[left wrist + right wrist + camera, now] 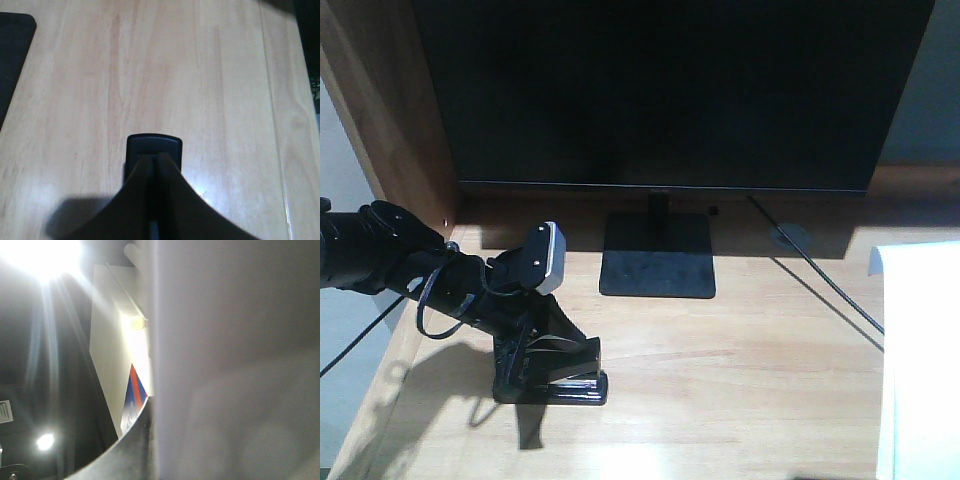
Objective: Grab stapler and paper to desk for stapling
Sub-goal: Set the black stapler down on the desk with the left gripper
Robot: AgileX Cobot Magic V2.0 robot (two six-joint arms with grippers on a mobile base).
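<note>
The black stapler (565,385) rests on the light wooden desk (740,380) at the front left. My left gripper (535,350) comes down on it from the left and is shut on it. In the left wrist view the two dark fingers (135,200) nearly meet over the stapler's rounded end (154,143). The white paper (920,360) stands at the right edge of the front view. In the right wrist view the paper (235,365) fills the right half, pressed against one grey finger (130,450) of my right gripper (152,407); the other finger is hidden behind the sheet.
A large black monitor (670,90) stands at the back on a flat square base (658,258). A thin cable (820,290) runs across the desk towards the right. The raised wooden side panel (390,100) borders the left side. Bright ceiling lights (42,255) glare in the right wrist view.
</note>
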